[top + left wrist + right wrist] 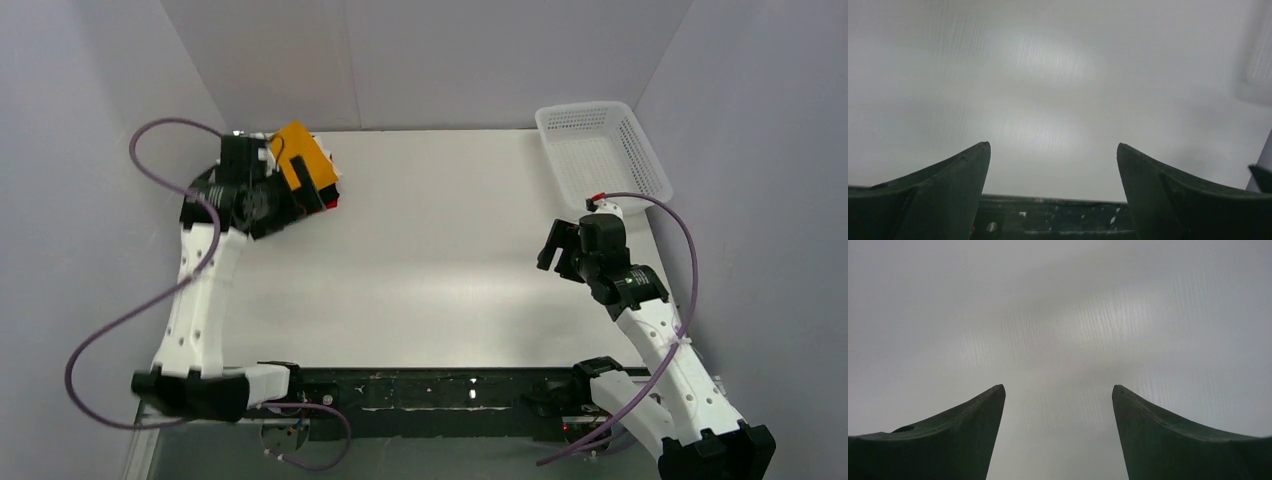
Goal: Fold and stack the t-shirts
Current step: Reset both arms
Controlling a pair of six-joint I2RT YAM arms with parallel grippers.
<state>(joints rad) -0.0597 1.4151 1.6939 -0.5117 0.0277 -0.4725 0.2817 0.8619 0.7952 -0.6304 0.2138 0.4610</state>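
So the folded orange-yellow t-shirt [298, 155] sat on top of the stack in the far left corner of the counter [440, 260], with a sliver of a red shirt [335, 204] poking out under it on the near right side. I could make out white and black in the pile too.

The left claw [1053, 146] was spread wide with nothing in it, and its wrist view showed mostly bare counter. From above, that arm's head was parked right against the pile. The right claw [1058, 387] was released too, hanging over the right side of the counter, well apart from the shirts.

My worry is that left arm. It was so close to the pile that a sloppy pull-back could catch the top fold with a finger and drag it open, or shove the whole stack sideways. The purple cable [150, 135] looped out toward the left wall [80, 220], so swinging further left looked tight as well.

For room, the stack was squeezed in near the far wall [430, 60], with not much margin there. The wide middle of the counter was the obvious way out. The white mesh basket [648, 160] sat in the far right corner, just beyond the right arm.
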